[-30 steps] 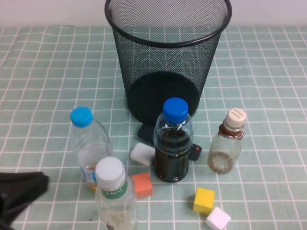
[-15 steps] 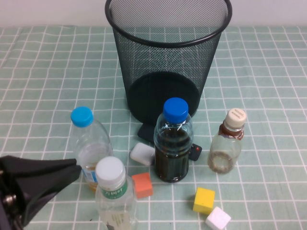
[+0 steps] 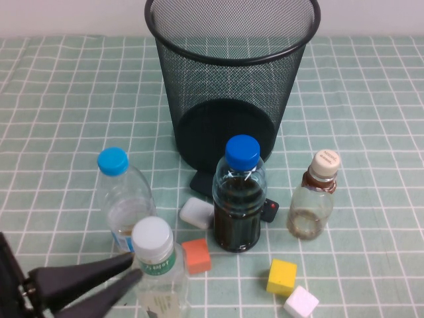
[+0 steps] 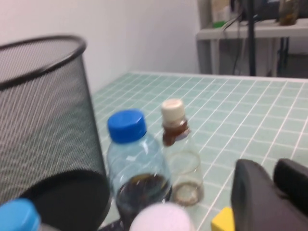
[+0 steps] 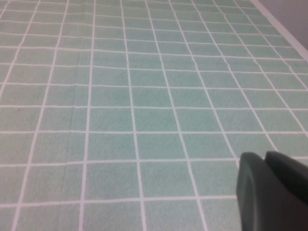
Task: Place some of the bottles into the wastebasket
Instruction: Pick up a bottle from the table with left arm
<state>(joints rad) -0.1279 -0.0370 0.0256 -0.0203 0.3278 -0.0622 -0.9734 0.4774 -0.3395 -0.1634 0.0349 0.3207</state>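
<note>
The black wire-mesh wastebasket [image 3: 232,79] stands at the back centre; it also shows in the left wrist view [image 4: 43,110]. The white-capped, green-labelled bottle [image 3: 158,265] stands at the front left; its cap shows in the left wrist view [image 4: 161,217]. The small squat bottle with beige cap and brown neck [image 3: 315,199] stands at the right [image 4: 177,144]. My left gripper [image 3: 136,266] reaches in from the lower left, fingers slightly apart, tips just at the white-capped bottle's left side below the cap [image 4: 273,166]. My right gripper [image 5: 265,158] is shut and empty over bare cloth, out of the high view.
A light-blue-capped bottle [image 3: 122,199] stands just behind the white-capped one. A dark-liquid bottle with deep blue cap [image 3: 238,195] stands in the centre. Small blocks lie around: white [image 3: 196,212], orange [image 3: 197,256], yellow [image 3: 282,275], white [image 3: 301,303].
My left gripper has come in from the lower left toward the white-capped bottle, and its fingers now show slightly apart. The bottles and the basket have not moved.
</note>
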